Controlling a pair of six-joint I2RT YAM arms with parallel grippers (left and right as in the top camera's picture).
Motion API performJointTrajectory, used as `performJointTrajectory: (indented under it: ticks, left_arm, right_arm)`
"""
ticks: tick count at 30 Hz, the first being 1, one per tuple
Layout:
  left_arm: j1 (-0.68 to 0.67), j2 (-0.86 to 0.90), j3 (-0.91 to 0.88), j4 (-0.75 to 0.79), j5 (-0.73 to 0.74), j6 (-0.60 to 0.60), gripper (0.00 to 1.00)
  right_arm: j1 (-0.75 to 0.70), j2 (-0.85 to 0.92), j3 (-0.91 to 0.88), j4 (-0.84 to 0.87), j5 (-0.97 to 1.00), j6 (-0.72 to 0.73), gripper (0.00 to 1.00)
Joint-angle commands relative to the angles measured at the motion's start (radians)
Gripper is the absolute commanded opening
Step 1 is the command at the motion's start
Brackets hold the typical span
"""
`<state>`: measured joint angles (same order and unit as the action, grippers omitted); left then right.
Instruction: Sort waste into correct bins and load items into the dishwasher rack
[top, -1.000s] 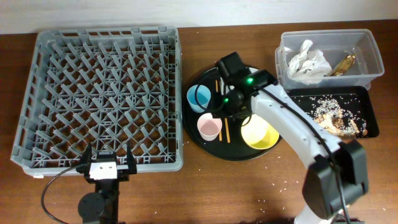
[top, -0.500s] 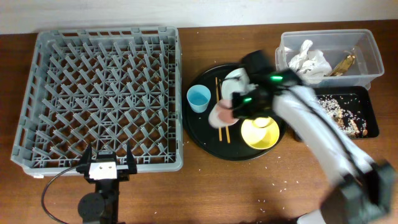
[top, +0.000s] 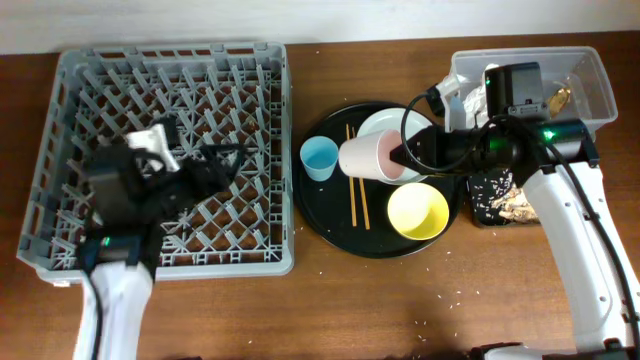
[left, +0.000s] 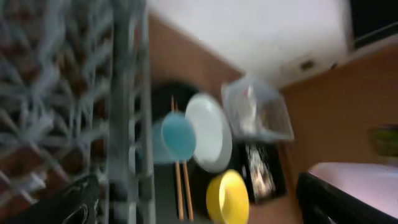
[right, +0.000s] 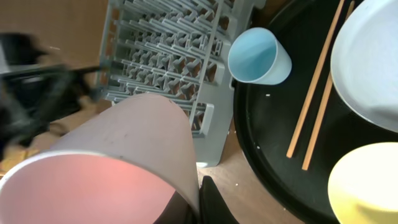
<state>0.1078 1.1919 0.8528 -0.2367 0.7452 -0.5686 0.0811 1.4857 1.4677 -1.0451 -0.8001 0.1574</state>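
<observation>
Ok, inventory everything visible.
rack: 1, grey, left
round tray: 1, black, centre
blue cup: 1, blue, round tray
plate: 1, pale, round tray
bowl: 1, yellow, round tray
chopsticks: 2, wooden, round tray
pink cup: 1, pink, in right gripper
tub: 1, clear, right
napkins: unclear, white, in tub
wrapper: 1, brown, in tub
shallow tray: 1, black, by tub, holds food bits
left gripper: 1, black, over rack
right gripper: 1, black, above round tray

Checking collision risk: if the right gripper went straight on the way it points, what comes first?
Likely the light-blue cup, just ahead of the held pink cup; the right gripper may be high enough to pass over.
</observation>
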Motion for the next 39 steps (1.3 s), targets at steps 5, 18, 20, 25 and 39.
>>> performJointTrajectory:
  ticks: [5, 18, 20, 25, 39]
  left_arm:
    - [-0.003, 0.37, 0.008, 0.052, 0.47, -0.503, 0.99]
    - [-0.132, 0.366, 0.008, 0.827, 0.747, -0.823, 0.98]
    - [-0.131, 0.366, 0.008, 0.827, 0.747, -0.853, 0.95]
    - [-0.117, 0.366, 0.008, 0.827, 0.732, -0.86, 0.93]
    - [-0.085, 0.366, 0.008, 0.827, 0.732, -0.871, 0.9]
  right_arm:
    - [0.029, 0.05, 0.002, 0.117, -0.089, 0.042, 0.04]
    - [0.289, 0.288, 0.002, 0.589, -0.2, 0.218, 0.04]
    - [0.312, 0.288, 0.002, 0.589, -0.222, 0.217, 0.04]
    - [0.311, 0.289, 0.002, 0.558, -0.274, 0.185, 0.04]
    - [0.312, 0.288, 0.002, 0.488, -0.322, 0.112, 0.04]
